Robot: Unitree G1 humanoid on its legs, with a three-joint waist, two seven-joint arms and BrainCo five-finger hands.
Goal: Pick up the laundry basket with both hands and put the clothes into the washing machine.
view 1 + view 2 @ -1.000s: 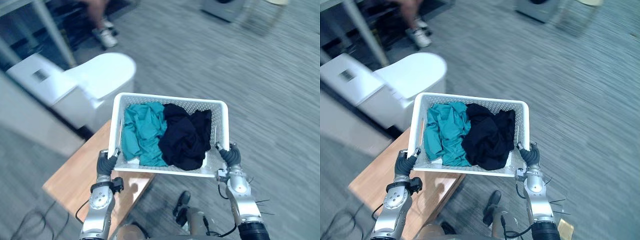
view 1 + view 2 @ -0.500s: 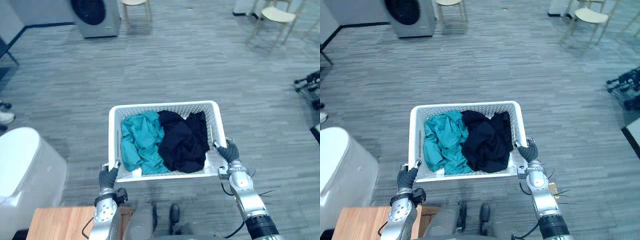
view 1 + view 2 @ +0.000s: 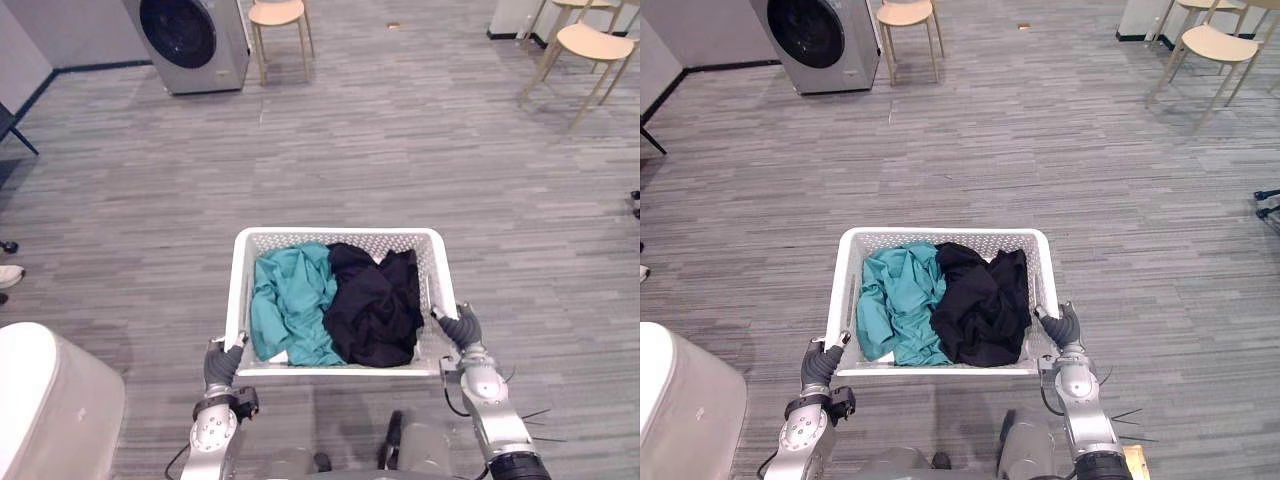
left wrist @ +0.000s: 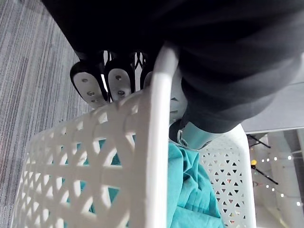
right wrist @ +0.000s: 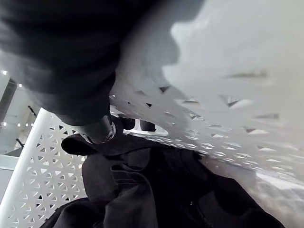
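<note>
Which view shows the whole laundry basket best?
Right eye view: the laundry basket is whole, all four rims visible. The left eye view is nearly equal; wrist views show close parts of its walls.

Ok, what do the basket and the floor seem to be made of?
Laundry basket: probably moulded white plastic, matte, its walls pierced with small holes. Floor: grey streaked planks, likely vinyl or laminate; the look leaves that open.

Wooden stool (image 3: 277,12), wooden chair (image 3: 590,41), white rounded unit (image 3: 50,400) on grey floor (image 3: 400,150)

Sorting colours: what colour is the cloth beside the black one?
Teal cloth, best in left eye view.
</note>
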